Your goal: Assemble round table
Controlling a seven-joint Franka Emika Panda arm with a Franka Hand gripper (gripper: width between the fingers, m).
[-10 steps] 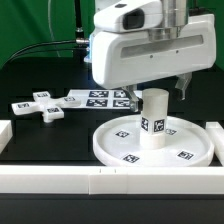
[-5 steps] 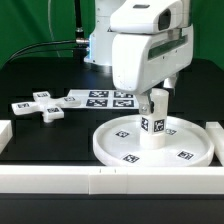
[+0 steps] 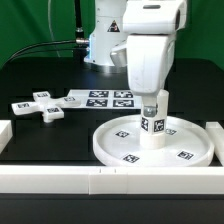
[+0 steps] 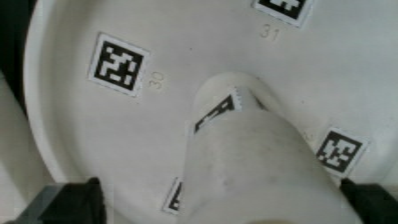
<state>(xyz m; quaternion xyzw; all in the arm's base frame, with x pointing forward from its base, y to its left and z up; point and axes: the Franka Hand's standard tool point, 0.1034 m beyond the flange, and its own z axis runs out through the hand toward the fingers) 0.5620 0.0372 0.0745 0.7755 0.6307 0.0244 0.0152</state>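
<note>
The round disc (image 3: 112, 150) lies flat on the black table with its rim up. The short cylinder leg (image 3: 153, 122) stands upright at its middle, tags on its side. My gripper (image 3: 154, 96) hangs straight over the leg's top, open. In the wrist view the dark fingertips (image 4: 71, 203) stand on either side of the leg (image 4: 267, 150), with the disc (image 4: 71, 110) below; I cannot tell whether they touch the leg. The cross-shaped foot (image 3: 38, 106) lies apart, at the exterior view's left.
The marker board (image 3: 100, 98) lies behind the disc, next to the foot. White border rails run along the front (image 3: 60, 180) and at both sides (image 3: 215, 132). A green backdrop and black cables stand at the back.
The hand has turned about its vertical axis, staying over the leg. The jaws stayed open. Leg, disc and foot have not moved.
</note>
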